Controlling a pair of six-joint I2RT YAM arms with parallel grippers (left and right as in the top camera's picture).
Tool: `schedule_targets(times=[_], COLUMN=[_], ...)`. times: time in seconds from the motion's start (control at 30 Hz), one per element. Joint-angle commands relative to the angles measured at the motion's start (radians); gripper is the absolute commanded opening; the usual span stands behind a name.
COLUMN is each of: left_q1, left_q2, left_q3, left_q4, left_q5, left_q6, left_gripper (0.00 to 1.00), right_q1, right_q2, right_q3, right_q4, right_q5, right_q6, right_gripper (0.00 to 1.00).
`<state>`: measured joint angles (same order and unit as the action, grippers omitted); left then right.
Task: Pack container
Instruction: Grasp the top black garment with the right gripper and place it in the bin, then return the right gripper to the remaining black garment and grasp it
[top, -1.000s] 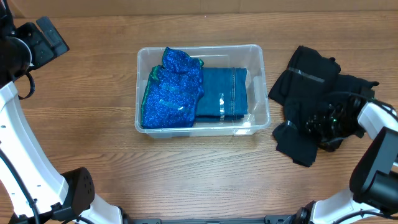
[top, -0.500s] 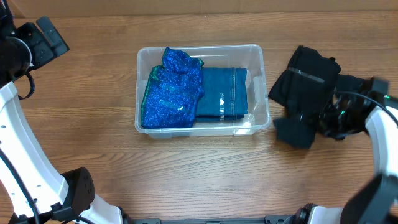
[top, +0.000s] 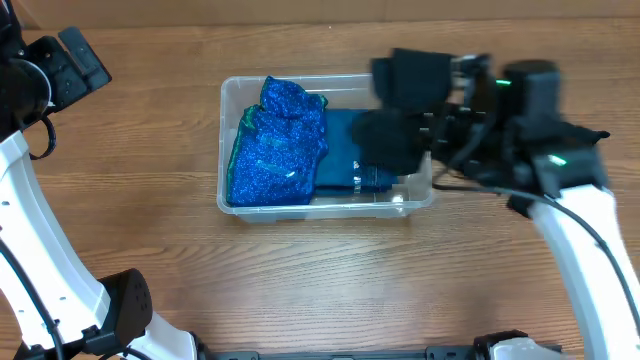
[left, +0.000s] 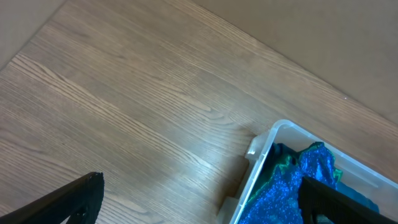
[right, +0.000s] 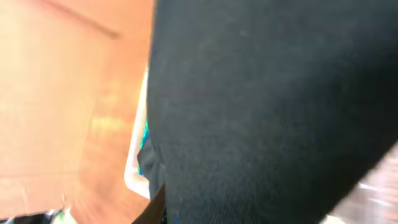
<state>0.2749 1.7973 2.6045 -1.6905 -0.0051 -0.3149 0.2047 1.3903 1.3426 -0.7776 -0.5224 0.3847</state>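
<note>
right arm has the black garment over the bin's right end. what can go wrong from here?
1. The black garment hangs across the right rim of the container; released here, part may drape outside.
2. The sparkly blue cloth and the denim fill most of it, so the garment may pile high.

2 white arms (top: 32, 230), black joints (top: 120, 303), green lights (top: 503, 82)

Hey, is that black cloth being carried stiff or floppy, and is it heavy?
Likely floppy: the black cloth hangs bunched from the right pincer. Probably light, lifted by one pinch. It may drape over the container rim rather than drop flat.
</note>
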Motion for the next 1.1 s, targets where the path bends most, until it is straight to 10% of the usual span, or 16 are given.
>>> schedule_targets(times=[0.0, 0.13, 0.23, 0.63, 1.07], left_q1=[0.0, 0.0, 0.0, 0.0, 0.0], left_q2=[0.002, 0.002, 0.002, 0.002, 0.002], left_q3=[0.0, 0.0, 0.0, 0.0, 0.0], left_q4=[0.002, 0.001, 0.001, 0.001, 0.001], left_q5=[-0.005, -0.005, -0.005, -0.005, -0.005], left_q6=[0.004, 0.004, 0.004, 0.004, 0.004], left_gripper=[1.0, 1.0, 1.0, 1.0, 1.0], right_q1=[0.073, 0.121, 0.106, -0.267, -0.747], right_q2=[0.142, 0.298, 0.351, 0.143, 0.314], right_q3=[0.003, 0.003, 0.004, 0.266, 0.212], right_q4=[0.07, 0.176, 0.168, -0.248, -0.273], right_q5=[0.069, 0.085, 0.153, 0.216, 0.272], right_q6=[0.069, 0.069, 0.067, -0.065, -0.082], right_gripper=[0.04, 0.06, 0.48, 0.75, 0.99])
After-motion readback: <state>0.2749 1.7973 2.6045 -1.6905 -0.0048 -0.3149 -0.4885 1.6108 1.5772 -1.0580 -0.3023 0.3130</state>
